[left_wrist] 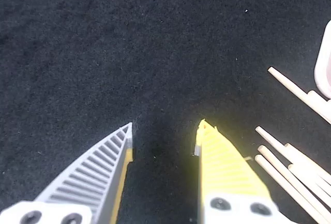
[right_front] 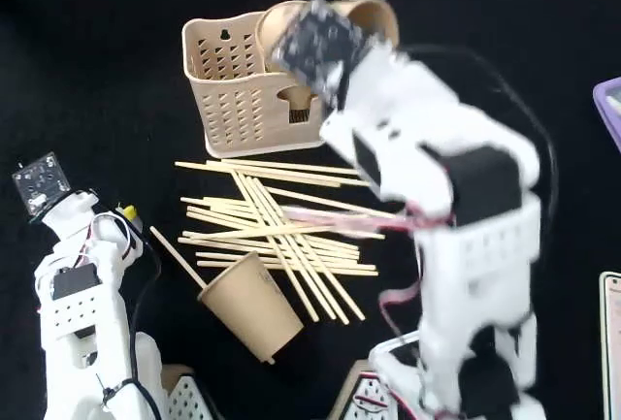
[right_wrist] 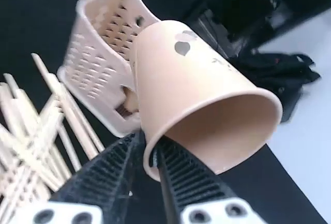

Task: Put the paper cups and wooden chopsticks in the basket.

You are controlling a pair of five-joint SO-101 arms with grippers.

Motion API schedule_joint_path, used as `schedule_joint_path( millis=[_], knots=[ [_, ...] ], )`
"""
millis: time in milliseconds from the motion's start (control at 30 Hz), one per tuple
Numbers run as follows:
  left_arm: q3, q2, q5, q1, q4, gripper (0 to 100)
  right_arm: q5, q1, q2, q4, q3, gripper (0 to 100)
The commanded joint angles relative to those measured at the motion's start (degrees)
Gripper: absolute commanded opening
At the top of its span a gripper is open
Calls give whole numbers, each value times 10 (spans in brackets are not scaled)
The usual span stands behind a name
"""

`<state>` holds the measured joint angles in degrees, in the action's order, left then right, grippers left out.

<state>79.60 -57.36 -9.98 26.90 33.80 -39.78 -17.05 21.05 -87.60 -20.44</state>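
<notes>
A beige slotted basket [right_front: 233, 90] [right_wrist: 98, 63] stands at the back of the black table. My right gripper [right_wrist: 150, 149] is shut on the rim of a paper cup [right_wrist: 207, 105] [right_front: 376, 15], held tilted on its side in the air just above the basket's right part, base toward the basket. A second paper cup [right_front: 254, 308] lies on its side at the front. Several wooden chopsticks [right_front: 281, 236] [right_wrist: 46, 131] lie scattered between that cup and the basket. My left gripper [left_wrist: 165, 125] is open just above bare cloth, with chopstick ends [left_wrist: 289, 167] beside its yellow finger.
The left arm [right_front: 78, 294] stands at the front left, the right arm [right_front: 456, 236] at the front right, rising over the chopsticks. A purple object [right_front: 609, 105] sits at the right edge. Dark bags [right_wrist: 279, 69] lie beyond the table.
</notes>
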Motion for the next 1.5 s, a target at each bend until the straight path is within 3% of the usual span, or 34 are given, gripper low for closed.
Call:
schedule_joint_path(
  millis=[0, 300, 533, 833, 1333, 1467],
  knots=[
    [-11, -4, -6, 3, -10, 198, -30, 33, -95, -36, -164, 10],
    [-11, -4, -6, 3, -10, 198, -67, 25, -292, -134, -427, 10],
    [-12, -4, -6, 3, -10, 198, -113, 27, -332, -133, -435, 10],
    [-12, -4, -6, 3, -11, 198, -115, 15, -397, -134, -435, 10],
    [-13, -4, -6, 3, -11, 198, -59, 11, -410, -131, -445, 15],
    [-13, -4, -6, 3, -11, 198, 0, 12, -410, -131, -496, 118]
  ],
)
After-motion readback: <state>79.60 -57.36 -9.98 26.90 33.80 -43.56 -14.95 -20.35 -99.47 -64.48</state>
